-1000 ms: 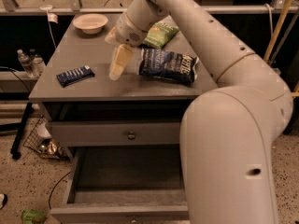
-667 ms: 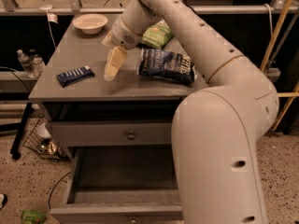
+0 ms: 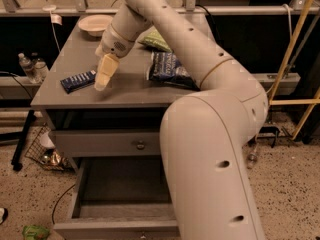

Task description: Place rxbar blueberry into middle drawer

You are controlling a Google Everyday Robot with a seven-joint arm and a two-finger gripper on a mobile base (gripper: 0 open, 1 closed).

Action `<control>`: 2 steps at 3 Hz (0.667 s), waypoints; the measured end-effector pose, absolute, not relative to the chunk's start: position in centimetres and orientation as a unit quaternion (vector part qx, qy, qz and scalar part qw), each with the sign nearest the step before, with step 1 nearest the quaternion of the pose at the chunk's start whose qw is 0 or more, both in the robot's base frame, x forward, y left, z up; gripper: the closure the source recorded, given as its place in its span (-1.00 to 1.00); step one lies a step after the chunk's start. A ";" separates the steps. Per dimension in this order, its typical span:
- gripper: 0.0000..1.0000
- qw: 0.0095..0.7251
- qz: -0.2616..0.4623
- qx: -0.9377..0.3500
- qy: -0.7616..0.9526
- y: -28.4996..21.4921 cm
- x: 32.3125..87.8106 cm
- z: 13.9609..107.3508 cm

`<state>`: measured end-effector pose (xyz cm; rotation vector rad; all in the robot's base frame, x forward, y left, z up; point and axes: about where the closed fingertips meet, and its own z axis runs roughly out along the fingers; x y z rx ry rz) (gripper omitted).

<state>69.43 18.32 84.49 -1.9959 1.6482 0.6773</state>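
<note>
The rxbar blueberry point(image 3: 78, 81), a small flat dark blue wrapper with white lettering, lies on the left of the grey cabinet top point(image 3: 130, 91). My gripper point(image 3: 104, 79) hangs just above the top, right beside the bar's right end, pointing down and left. The middle drawer point(image 3: 117, 196) is pulled open at the bottom of the cabinet and shows a bare grey inside. My big white arm reaches over the cabinet from the right and hides the drawer's right part.
A large dark blue chip bag point(image 3: 167, 69) and a green chip bag point(image 3: 156, 40) lie right of the gripper. A white bowl point(image 3: 95, 25) stands at the back left. A shut knobbed drawer front point(image 3: 112, 144) sits above the open drawer. Bottles and a wire basket stand on the floor at left.
My gripper has moved left and slightly forward across the cabinet top, closer to the bar. The bar, bags and drawer have not moved.
</note>
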 end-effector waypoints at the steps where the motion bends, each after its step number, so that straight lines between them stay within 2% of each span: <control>1: -1.00 0.218 0.249 -0.735 0.591 20.3 69.1 84.1; 2: -1.00 0.210 0.251 -0.743 0.584 21.8 69.0 83.6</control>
